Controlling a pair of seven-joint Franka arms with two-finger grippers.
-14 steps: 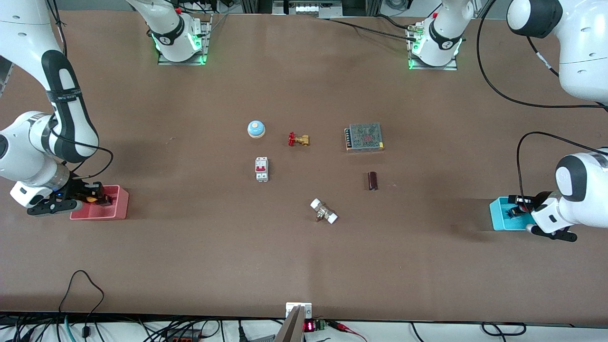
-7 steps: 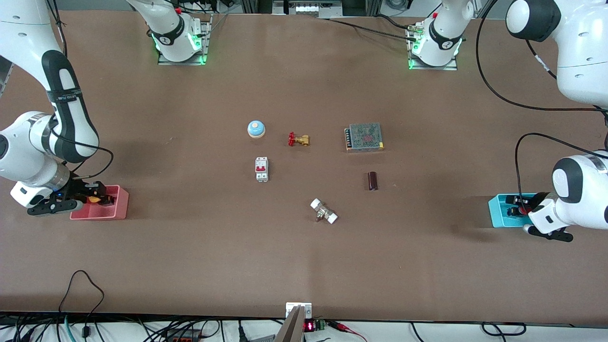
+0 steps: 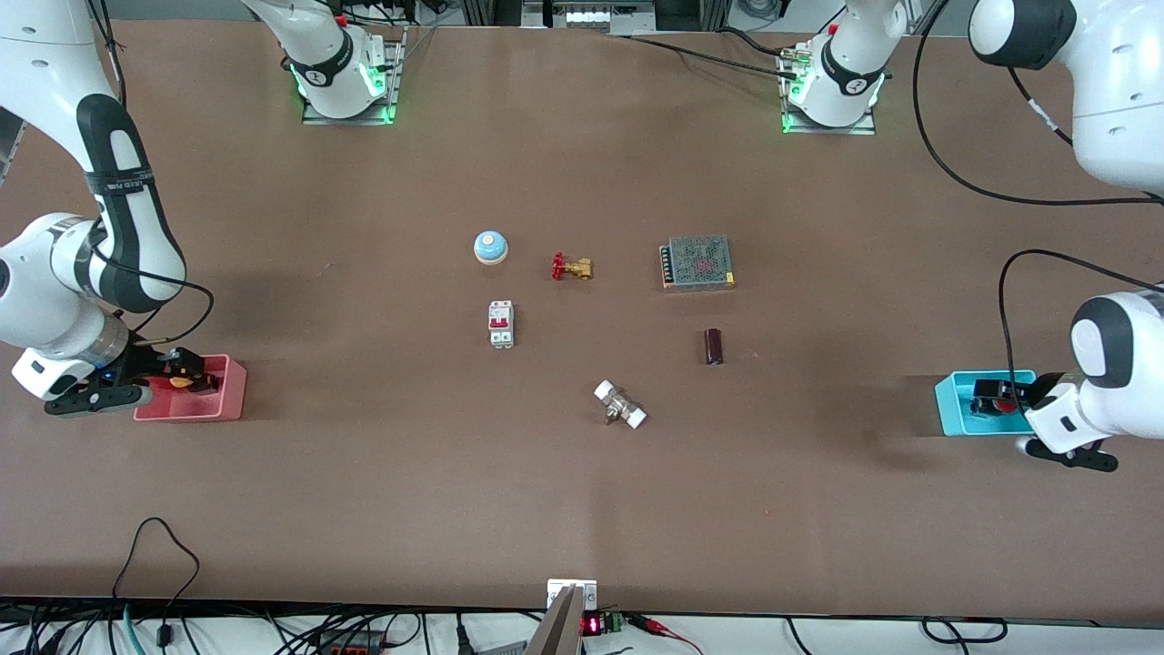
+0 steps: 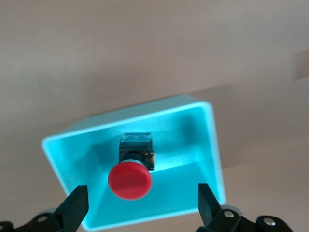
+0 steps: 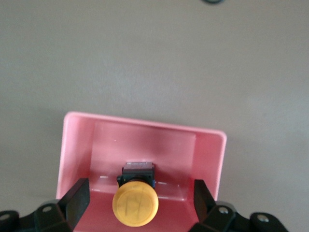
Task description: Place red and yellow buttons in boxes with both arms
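While both end effectors (image 4: 140, 205) (image 5: 137, 200) hover spread, red button (image 4: 129, 180) sits in cyan box (image 4: 207, 140), yellow button (image 5: 135, 203) in pink box (image 5: 145, 128).

Even, fairly bright light falls from above on the brown table (image 3: 364, 491), and soft shadows lie beside each arm. Green lamps glow at both arm bases (image 3: 346, 86). The left wrist view is blurred, perhaps by motion, smearing the cyan box (image 4: 203, 140). The right wrist view is sharper; the pink box (image 5: 207, 154) shows clean edges with small glints inside.
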